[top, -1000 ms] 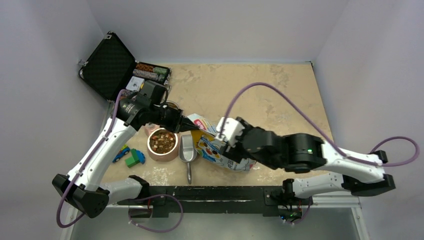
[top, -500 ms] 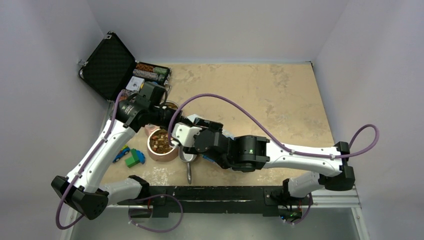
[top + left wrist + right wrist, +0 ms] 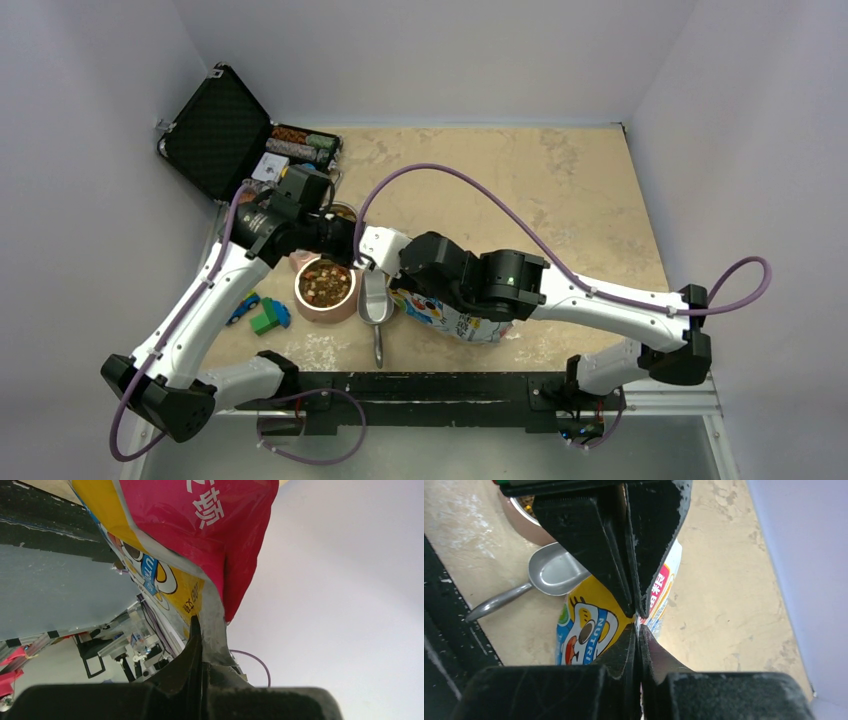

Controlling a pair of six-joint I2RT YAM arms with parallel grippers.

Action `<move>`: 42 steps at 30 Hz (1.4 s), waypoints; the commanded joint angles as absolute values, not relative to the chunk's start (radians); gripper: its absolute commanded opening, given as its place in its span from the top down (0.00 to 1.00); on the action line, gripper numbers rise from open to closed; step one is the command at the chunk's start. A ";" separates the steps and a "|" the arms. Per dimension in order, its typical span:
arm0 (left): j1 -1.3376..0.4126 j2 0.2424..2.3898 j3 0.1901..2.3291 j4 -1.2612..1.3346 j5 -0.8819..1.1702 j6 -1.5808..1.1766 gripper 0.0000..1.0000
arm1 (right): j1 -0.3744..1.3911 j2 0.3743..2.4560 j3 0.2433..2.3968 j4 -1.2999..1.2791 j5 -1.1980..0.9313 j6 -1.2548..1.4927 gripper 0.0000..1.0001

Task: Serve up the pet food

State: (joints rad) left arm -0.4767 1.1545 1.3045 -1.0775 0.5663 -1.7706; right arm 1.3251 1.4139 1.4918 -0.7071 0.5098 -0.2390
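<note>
Your left gripper (image 3: 200,640) is clenched on the silver top edge of the bag (image 3: 200,530). Your right gripper (image 3: 639,627) is clamped tight too, tip to tip with the left one above the bag; you can't tell if it has any film pinched. Kibble (image 3: 325,283) sits in the bowl (image 3: 322,314) on the counter (image 3: 560,190), scoop (image 3: 375,300) just beside it.

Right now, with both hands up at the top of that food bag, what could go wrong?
The left hand pinches only a thin edge strip of the bag; the film could slip or tear.
The right hand is shut tip to tip with the left one, so the hands could collide.
The bowl already holds pet food and the scoop lies beside it; pouring may spill.
</note>
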 commanded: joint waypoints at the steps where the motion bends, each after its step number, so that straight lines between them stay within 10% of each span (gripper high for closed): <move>1: -0.459 1.112 1.318 -1.050 0.568 -1.788 1.00 | 1.295 1.286 1.473 -0.800 0.491 -0.192 0.93; 19: -0.523 1.157 1.250 -0.919 0.484 -1.751 0.73 | 1.313 1.295 1.544 -0.828 0.456 -0.128 1.00; 23: -0.522 1.134 1.228 -0.876 0.470 -1.766 1.00 | 1.315 1.292 1.529 -0.883 0.504 -0.102 0.77; 32: -0.497 1.059 1.231 -0.925 0.450 -1.834 1.00 | 1.315 1.198 1.397 -0.887 0.468 -0.101 0.54; 39: -0.485 1.060 1.278 -0.953 0.429 -1.849 1.00 | 1.315 1.299 1.475 -0.867 0.491 -0.128 0.56; 42: -0.480 1.059 1.278 -0.958 0.417 -1.854 1.00 | 1.315 1.336 1.483 -0.914 0.660 -0.092 0.84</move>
